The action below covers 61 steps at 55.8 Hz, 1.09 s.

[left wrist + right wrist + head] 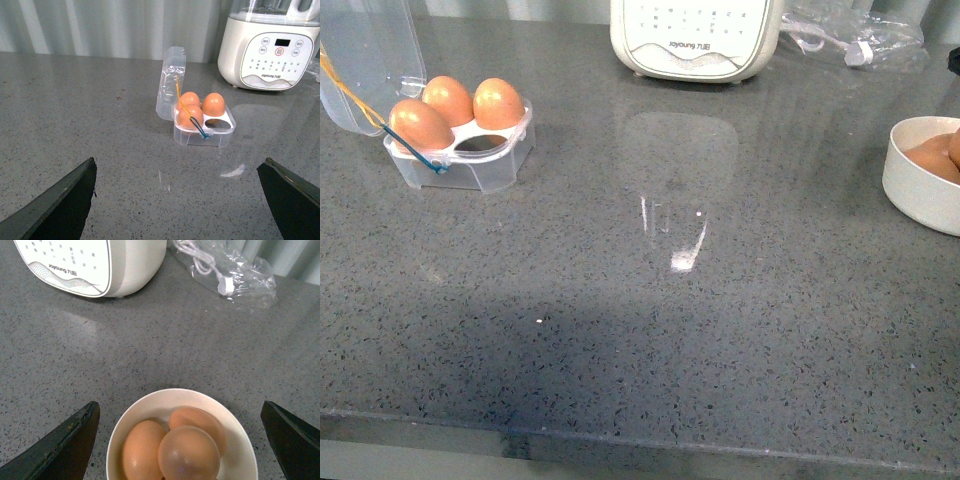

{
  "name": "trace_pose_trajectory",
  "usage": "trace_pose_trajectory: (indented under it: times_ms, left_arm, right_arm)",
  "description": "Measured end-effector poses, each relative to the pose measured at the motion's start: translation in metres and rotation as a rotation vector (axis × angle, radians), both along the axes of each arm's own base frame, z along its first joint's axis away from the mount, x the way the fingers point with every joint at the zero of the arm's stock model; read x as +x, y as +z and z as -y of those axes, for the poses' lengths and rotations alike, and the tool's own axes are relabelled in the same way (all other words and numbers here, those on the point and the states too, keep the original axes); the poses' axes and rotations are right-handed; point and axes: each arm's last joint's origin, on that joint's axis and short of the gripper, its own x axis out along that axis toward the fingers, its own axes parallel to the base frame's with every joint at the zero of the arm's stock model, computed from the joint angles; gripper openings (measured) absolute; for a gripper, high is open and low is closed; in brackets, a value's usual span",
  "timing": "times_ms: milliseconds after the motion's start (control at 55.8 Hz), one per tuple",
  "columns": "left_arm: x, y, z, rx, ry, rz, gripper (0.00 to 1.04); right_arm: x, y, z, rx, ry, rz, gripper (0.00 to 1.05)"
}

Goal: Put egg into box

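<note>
The box (460, 152) is a clear four-cup carton at the table's far left, its lid (370, 60) hinged open. It holds three brown eggs (448, 98), and the near-right cup (480, 144) is empty. In the left wrist view the box (204, 126) lies ahead of my open left gripper (179, 161), well apart from it. Three more brown eggs lie in a white bowl (917, 185) at the right edge. My right gripper (180, 404) hangs open over that bowl (125, 420), straddling it, with the topmost egg (189, 452) between the fingers and untouched. Of the arms, only the right gripper's tip shows in the front view.
A white Joyoung appliance (695, 40) stands at the back centre, and also shows in the left wrist view (270, 50). A clear plastic bag with a white cable (855, 40) lies at the back right. The grey speckled table's front edge (640, 440) runs along the bottom.
</note>
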Motion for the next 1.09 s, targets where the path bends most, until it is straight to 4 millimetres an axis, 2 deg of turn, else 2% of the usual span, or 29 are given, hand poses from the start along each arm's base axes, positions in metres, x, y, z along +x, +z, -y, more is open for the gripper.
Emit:
trace_pose_trajectory:
  times_ms: [627, 1093]
  left_arm:
    - [0.0, 0.0, 0.0, 0.0, 0.0, 0.0, 0.98]
    - [0.0, 0.0, 0.0, 0.0, 0.0, 0.0, 0.98]
  right_arm:
    - [-0.009, -0.035, 0.017, 0.063, -0.039, -0.067, 0.97]
    - [0.0, -0.051, 0.022, 0.106, -0.032, -0.086, 0.97]
